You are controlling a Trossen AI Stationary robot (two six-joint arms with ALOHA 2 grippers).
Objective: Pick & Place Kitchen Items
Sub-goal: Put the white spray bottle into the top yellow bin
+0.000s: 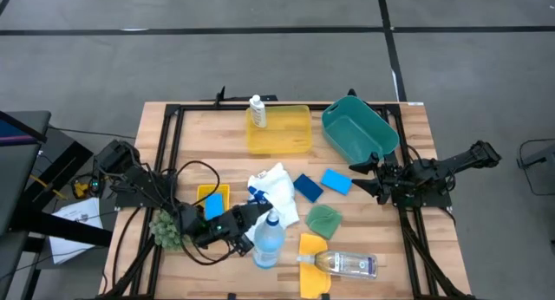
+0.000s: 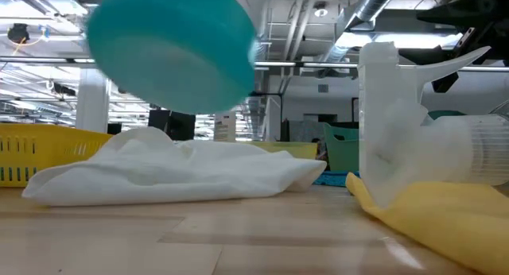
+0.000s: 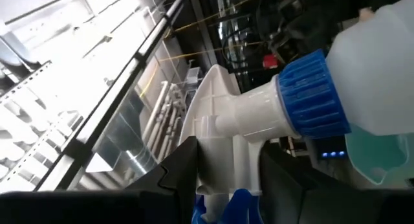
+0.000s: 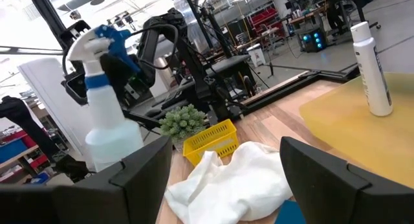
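My left gripper [image 1: 253, 215] is shut on the blue-liquid spray bottle [image 1: 267, 241] near the table's front, just near of the white cloth [image 1: 276, 189]. The bottle's teal base [image 2: 171, 48] hangs above the table in the low view. My right gripper [image 1: 364, 174] is open and empty beside the teal bin [image 1: 360, 131]. Two blue sponges [image 1: 308, 187] lie left of it. The clear bottle [image 1: 347, 264] lies on its side on a yellow cloth [image 1: 314, 252]. A green cloth [image 1: 323, 220] lies flat. The white bottle [image 1: 257, 112] stands in the yellow tray [image 1: 279, 131]. My left gripper pinches the spray bottle's white spray head [image 3: 226, 143] between its two fingers [image 3: 178, 175], just above the blue collar [image 3: 310, 94]. The fingers come roughly level from the table's left side. The bottle hangs upright below the head [image 4: 107, 101], lifted clear of the table.
A small yellow basket [image 1: 212, 198] and the spiky green ball [image 1: 166, 229] sit beside my left arm. Black frame rails [image 1: 173, 144] run along the table's sides. Bare wood lies between the yellow tray and the cloths.
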